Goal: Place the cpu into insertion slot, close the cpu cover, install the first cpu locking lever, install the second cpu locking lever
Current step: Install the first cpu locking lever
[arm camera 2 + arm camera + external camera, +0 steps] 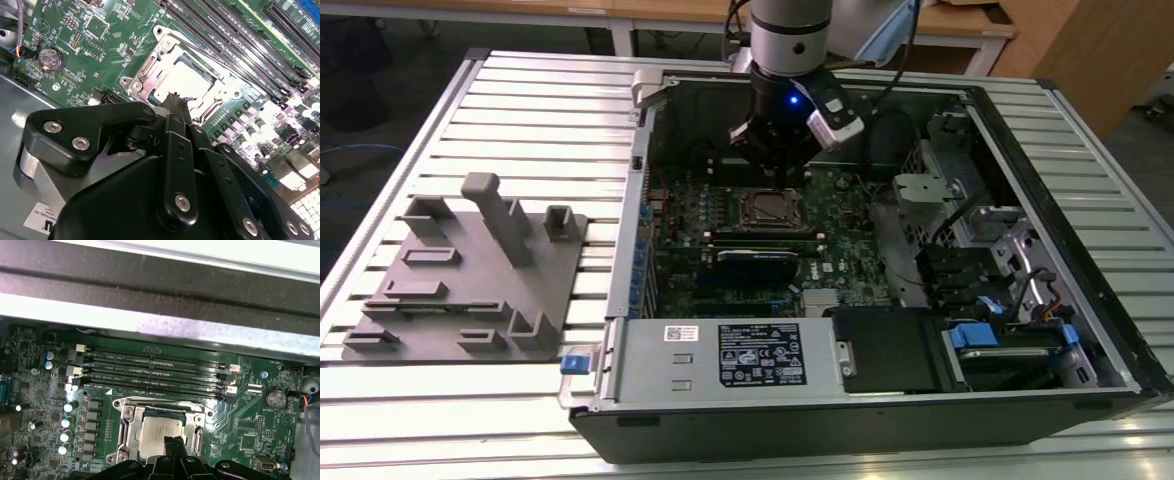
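The arm reaches straight down into the open computer case (pixel 854 425), which lies on its side on the slatted table (pixel 520 120). The pincer (pixel 781 183) hangs right over the socket (pixel 750 208) in the middle of the green board (pixel 854 250).

In the first wrist view the chip (pixel 159 430) sits flat in that socket with its silver top facing up. The metal cover (pixel 129 427) lies down around it, framing it on all sides. The pincer (pixel 175 444) tip is over the chip's near edge. It looks narrow, with the fingertips drawn together into one black point and nothing held between them. I cannot tell whether the tip touches the chip or hovers just above it.

The second wrist view looks past the black linkage, and the pincer (pixel 175 100) tip is at the edge of the cover (pixel 150 82), with the bright chip (pixel 182 82) showing through its window. Thin wire levers run along the sides of the socket, but I cannot tell whether they are latched.

The long memory slots (pixel 155 371) run just beside the socket, and a coin battery (pixel 275 399) sits farther off on the board. At the exterior view's left a grey parts tray (pixel 467 300) rests on the table, well apart from the case.
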Controlling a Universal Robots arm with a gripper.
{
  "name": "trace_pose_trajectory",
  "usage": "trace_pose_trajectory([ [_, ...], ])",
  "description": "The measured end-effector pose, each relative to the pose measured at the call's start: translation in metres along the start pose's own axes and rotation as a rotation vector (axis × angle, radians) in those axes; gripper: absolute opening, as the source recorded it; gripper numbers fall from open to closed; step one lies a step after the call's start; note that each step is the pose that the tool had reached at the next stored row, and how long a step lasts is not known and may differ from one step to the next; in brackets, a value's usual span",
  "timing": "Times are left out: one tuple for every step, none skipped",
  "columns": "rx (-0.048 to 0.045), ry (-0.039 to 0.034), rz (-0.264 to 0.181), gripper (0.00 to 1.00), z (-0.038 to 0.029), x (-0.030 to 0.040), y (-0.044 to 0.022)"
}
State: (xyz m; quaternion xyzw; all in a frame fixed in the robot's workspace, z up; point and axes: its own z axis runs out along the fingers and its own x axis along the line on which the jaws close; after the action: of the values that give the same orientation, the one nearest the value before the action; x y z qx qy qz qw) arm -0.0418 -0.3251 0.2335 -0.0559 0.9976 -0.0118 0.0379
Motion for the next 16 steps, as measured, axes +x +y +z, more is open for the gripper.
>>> trace_pose_trajectory([
  [-0.0005,0.002,0.0,0.1,0.0,-0.0001,0.0],
  [-0.0015,0.0088,0.0,0.1,0.0001,-0.0001,0.0],
  [-0.0023,0.0154,0.0,0.1,0.0001,-0.0001,0.0],
  [-0.0022,0.0173,0.0,0.1,0.0,0.0,0.0],
  [-0.0023,0.0177,0.0,0.1,0.0,0.0,0.0],
  [-0.0024,0.018,0.0,0.1,0.0,-0.0001,0.0],
  [-0.0025,0.0184,0.0,0.1,0.0,-0.0001,0.0],
  [-0.0025,0.0188,0.0,0.1,0.0,-0.0001,0.0],
  [-0.0027,0.0192,0.0,0.1,0.0,-0.0001,0.0],
  [-0.0027,0.0199,0.0,0.1,0.0,-0.0001,0.0],
  [-0.0038,0.0266,-0.001,0.1,0.0003,-0.0002,0.0],
  [-0.0048,0.036,-0.001,0.1,0.0003,-0.0002,0.0],
  [-0.0049,0.0392,-0.001,0.1,0.0002,-0.0002,0.0],
  [-0.0049,0.0394,-0.001,0.1,0.0002,-0.0002,0.0],
  [-0.005,0.0396,-0.001,0.1,0.0002,-0.0002,0.0],
  [-0.0049,0.0397,-0.001,0.1,0.0002,-0.0001,0.0],
])
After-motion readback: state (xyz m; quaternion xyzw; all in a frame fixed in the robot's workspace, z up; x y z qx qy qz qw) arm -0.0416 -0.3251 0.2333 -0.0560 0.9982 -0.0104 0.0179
